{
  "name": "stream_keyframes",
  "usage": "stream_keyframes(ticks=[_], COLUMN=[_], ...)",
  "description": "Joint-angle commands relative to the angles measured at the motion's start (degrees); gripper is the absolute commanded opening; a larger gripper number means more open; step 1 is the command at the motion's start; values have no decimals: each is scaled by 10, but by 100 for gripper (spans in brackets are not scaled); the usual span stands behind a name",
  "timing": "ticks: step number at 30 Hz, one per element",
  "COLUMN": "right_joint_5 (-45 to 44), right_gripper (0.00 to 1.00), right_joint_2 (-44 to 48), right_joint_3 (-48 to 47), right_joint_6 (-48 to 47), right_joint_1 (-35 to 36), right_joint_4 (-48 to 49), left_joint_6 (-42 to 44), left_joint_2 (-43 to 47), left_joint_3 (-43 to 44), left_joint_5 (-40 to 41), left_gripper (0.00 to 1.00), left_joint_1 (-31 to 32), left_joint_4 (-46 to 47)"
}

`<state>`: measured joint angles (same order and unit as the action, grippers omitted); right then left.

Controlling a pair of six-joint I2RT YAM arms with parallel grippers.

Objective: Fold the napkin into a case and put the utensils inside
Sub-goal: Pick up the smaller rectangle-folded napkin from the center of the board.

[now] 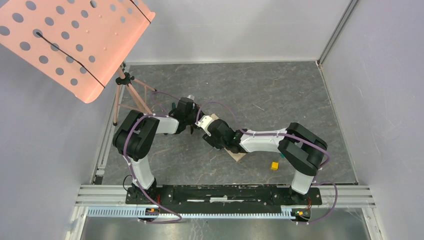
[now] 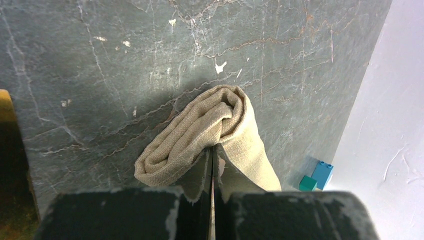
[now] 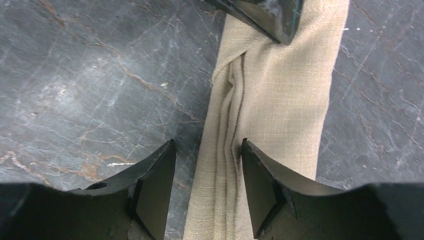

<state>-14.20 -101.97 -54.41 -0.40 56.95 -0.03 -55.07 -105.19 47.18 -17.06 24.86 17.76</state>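
— How does the napkin look?
— The napkin (image 3: pixel 270 100) is plain beige cloth with a visible weave. It is folded into a long narrow strip with soft lengthwise creases and lies mid-table beneath my wrists, on the grey, veined, stone-look table (image 3: pixel 75 75).
— And your grippers?
— My left gripper (image 2: pixel 212 165) is clenched on the strip's far end, which curls into a loose loop. My right gripper (image 3: pixel 207 180) is released, its dark wedge-shaped jaws spread astride one creased edge.
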Motion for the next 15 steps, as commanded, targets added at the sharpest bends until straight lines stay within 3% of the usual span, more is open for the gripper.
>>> stream_keyframes(ticks=[1, 6, 7, 11, 14, 15], right_joint_5=[-68, -80, -79, -72, -63, -61], right_gripper=[57, 54, 50, 14, 1, 1], right_joint_2=[-9, -22, -25, -27, -19, -16], right_joint_3=[-10, -19, -22, -24, -18, -16], right_joint_6=[3, 18, 19, 27, 41, 48], right_joint_1=[0, 1, 1, 1, 1, 1], right_joint_4=[-52, -64, -66, -61, -44, -41], left_joint_6=[36, 37, 38, 46, 63, 71], left_joint_2=[-3, -3, -3, 9, 54, 78], left_joint_3=[-10, -8, -9, -8, -3, 4], left_joint_5=[29, 28, 27, 12, 6, 10], left_gripper=[2, 2, 2, 4, 14, 19], left_joint_1=[-5, -6, -6, -5, -9, -10], left_joint_4=[5, 5, 7, 8, -22, -41])
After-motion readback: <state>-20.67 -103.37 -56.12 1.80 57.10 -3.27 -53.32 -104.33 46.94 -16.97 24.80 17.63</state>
